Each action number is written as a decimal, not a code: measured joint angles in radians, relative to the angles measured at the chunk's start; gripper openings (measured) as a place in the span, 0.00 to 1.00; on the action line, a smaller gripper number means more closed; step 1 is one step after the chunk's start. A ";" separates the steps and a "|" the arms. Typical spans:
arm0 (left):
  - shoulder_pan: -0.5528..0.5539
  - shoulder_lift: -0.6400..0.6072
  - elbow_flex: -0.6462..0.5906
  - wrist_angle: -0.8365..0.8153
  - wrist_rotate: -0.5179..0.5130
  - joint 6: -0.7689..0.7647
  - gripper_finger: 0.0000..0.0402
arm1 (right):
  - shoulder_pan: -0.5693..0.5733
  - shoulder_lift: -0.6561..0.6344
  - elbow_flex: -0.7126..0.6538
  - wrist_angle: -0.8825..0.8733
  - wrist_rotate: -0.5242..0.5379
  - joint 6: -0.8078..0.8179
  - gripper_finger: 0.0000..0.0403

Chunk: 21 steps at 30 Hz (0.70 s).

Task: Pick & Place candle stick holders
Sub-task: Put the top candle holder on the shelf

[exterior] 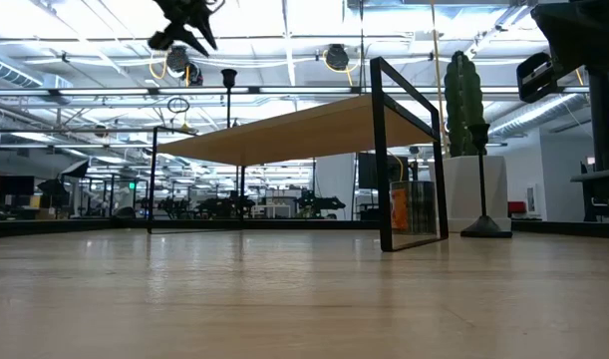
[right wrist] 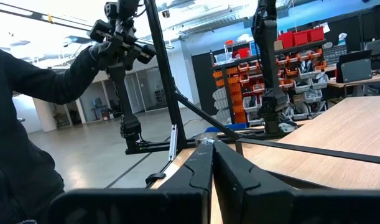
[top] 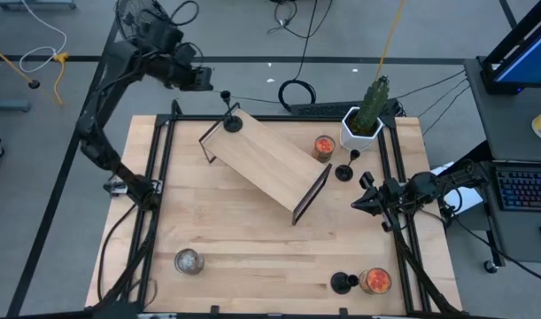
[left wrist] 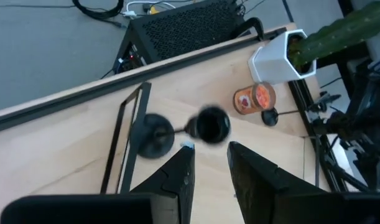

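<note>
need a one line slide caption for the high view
Left end effector hovers open above a candle stick holder standing on the wooden shelf; two more holders wait on the table beside candle jars.

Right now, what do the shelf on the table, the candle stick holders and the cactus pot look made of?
Shelf: pale wood-grain top, probably wood or laminate, matte, on a thin black frame that looks like metal.
Candle stick holder on the shelf: uniform black with a thin stem, likely painted metal; the ones by the pot and at the near edge look alike.
Cactus pot: white, faceted, smooth; ceramic or plastic, can't tell.
</note>
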 joint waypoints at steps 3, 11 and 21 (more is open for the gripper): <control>-0.009 -0.042 0.000 -0.076 -0.036 0.023 0.25 | 0.000 0.000 0.000 0.000 0.000 0.000 0.01; -0.062 -0.140 0.000 -0.158 -0.209 0.199 0.25 | 0.000 0.000 0.000 0.063 -0.003 0.000 0.01; -0.125 -0.204 -0.019 -0.062 -0.172 0.250 0.25 | 0.000 0.000 0.000 0.167 -0.003 0.000 0.01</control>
